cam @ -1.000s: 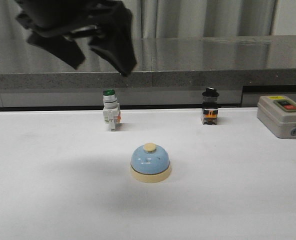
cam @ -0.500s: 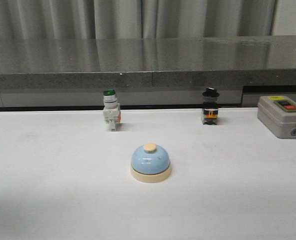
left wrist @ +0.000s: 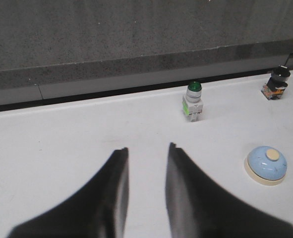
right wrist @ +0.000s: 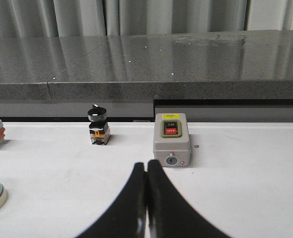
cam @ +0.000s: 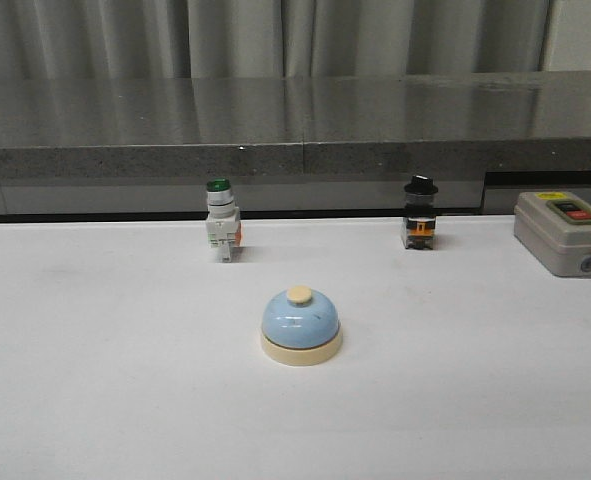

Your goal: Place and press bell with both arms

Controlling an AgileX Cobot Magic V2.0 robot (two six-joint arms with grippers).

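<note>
On the white table point(cam: 95, 400) the bell point(cam: 301, 326) sits upright near the middle, alone, with nothing touching it, so the placing looks finished to me. Both arms are out of the front view. The left gripper point(left wrist: 146, 151) hovers with its fingers apart and empty, the bell point(left wrist: 266, 165) off to one side of it. The right gripper point(right wrist: 146, 166) has its fingers pressed together, holding nothing. I judge that the press on the cream button point(cam: 299, 294) is either already made or still to come; I cannot say which.
</note>
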